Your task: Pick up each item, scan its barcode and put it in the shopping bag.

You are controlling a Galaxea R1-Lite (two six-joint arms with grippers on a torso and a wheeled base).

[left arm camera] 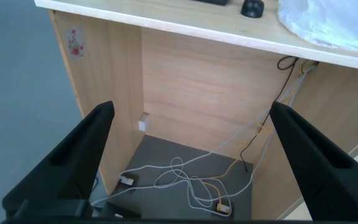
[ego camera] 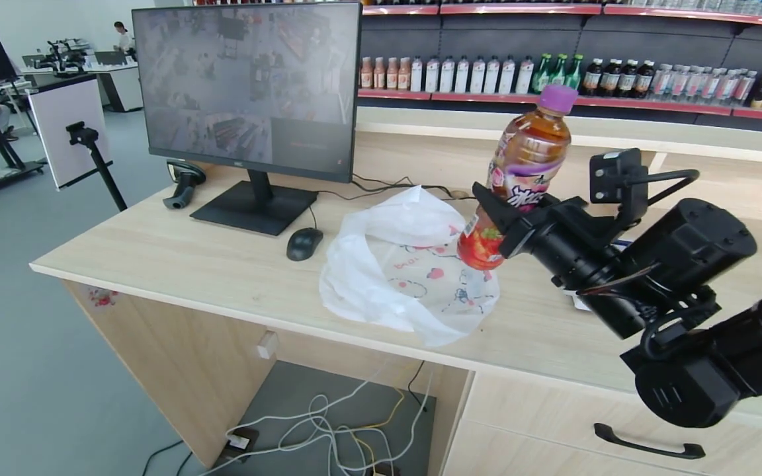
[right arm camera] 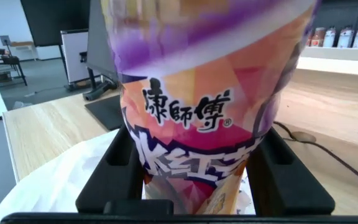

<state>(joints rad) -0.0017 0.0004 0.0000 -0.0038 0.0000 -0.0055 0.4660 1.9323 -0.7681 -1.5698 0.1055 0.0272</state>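
Above crinkled plastic bag (ego camera: 381, 264), right jaws clamp glossy bottle (ego camera: 530, 152); left jaws spread.

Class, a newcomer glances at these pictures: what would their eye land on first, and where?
First, the drink bottle with its purple cap, tilted and clamped in the right gripper over the desk. Next, the crumpled white bag lying on the desk just below it, and the big dark monitor standing farther back on the left.
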